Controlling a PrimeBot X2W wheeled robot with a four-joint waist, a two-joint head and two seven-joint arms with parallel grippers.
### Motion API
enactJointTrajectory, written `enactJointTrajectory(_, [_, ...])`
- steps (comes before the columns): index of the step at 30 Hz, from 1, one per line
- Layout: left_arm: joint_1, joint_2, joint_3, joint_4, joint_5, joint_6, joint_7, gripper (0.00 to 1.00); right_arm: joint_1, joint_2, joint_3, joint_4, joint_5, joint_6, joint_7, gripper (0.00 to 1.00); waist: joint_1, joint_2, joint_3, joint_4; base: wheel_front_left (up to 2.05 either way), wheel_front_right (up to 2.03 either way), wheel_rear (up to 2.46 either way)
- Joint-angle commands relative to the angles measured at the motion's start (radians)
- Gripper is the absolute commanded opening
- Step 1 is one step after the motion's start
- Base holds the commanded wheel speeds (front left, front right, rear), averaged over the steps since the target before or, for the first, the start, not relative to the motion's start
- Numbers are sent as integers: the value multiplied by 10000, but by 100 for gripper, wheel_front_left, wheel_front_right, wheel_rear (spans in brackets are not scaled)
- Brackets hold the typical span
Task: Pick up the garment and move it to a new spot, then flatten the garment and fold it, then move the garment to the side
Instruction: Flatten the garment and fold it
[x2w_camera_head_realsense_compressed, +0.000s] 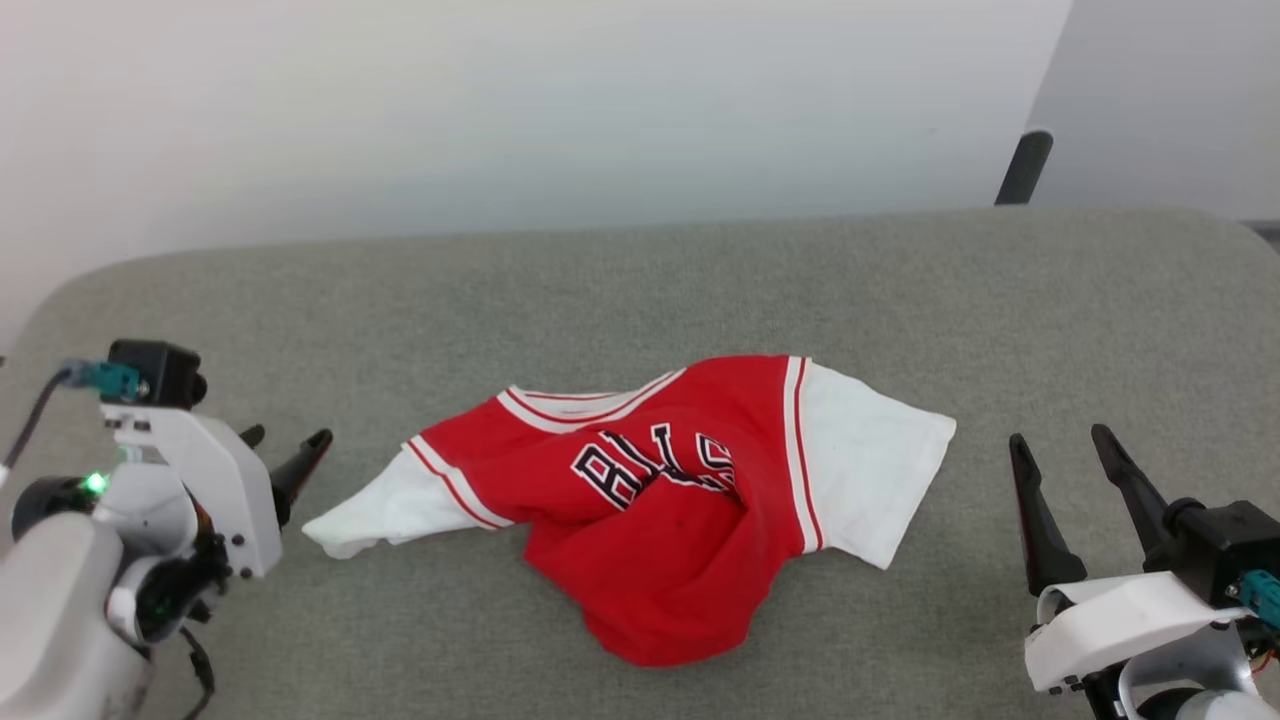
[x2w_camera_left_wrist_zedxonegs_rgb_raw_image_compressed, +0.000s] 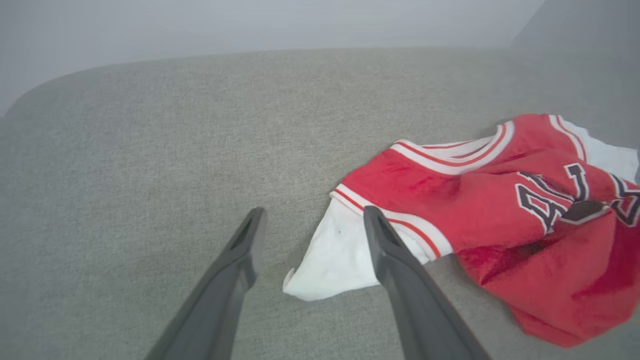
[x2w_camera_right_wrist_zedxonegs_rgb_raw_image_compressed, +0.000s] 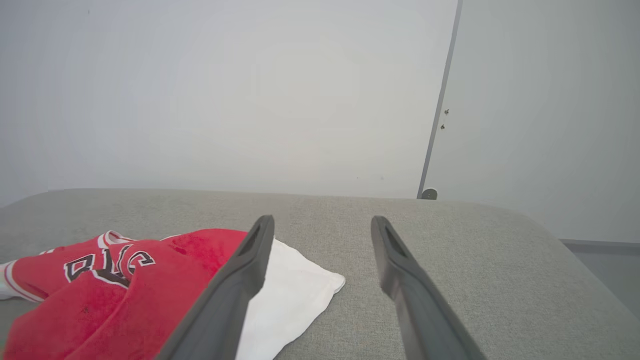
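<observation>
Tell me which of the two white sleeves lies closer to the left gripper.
The narrow, pointed sleeve, just beside the left gripper; the other sleeve, broad and spread, lies toward the right gripper.

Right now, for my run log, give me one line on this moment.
garment: crumpled, unfolded, on grey surface | left hand: open, empty | right hand: open, empty

One garment (x2w_camera_head_realsense_compressed: 680, 500) lies on one grey padded table (x2w_camera_head_realsense_compressed: 600, 290). It has two white sleeves: one left sleeve (x2w_camera_head_realsense_compressed: 372, 512) and one right sleeve (x2w_camera_head_realsense_compressed: 868, 478). There are two grippers, one left gripper (x2w_camera_head_realsense_compressed: 288, 440) left of the garment and one right gripper (x2w_camera_head_realsense_compressed: 1060, 440) right of it, each with two dark fingers, four altogether. One dark post (x2w_camera_head_realsense_compressed: 1023, 168) stands beyond the garment, to its right.
</observation>
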Motion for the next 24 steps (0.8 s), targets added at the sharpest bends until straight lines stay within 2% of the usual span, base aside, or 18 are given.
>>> enactJointTrajectory(1, [260, 6, 46, -152, -48, -47, -155, 100, 219, 0, -2, -22, 85, -3, -49, 100, 0, 0, -221, 106, 0, 0, 0])
enactJointTrajectory(7, [1185, 112, 218, -1308, -74, 116, -920, 100, 447, 36, -156, -89, 68, -3, -103, 100, 0, 0, -554, 363, 0, 0, 0])
enactJointTrajectory(14, [2105, 290, 419, -2678, -157, 592, -1165, 100, 623, 78, -354, -247, 12, -3, -189, 100, 0, 0, -744, 708, 0, 0, 0])
enactJointTrajectory(20, [2283, 445, 419, -3337, -270, 869, -750, 100, 600, 104, -406, -380, -33, -3, -144, 100, 0, 0, -675, 916, 0, 0, 0])
enactJointTrajectory(24, [1879, 498, 228, -3294, -399, 861, -83, 100, 377, 25, -302, -474, -10, -3, -71, 100, 0, 0, -461, 919, 0, 0, 0])
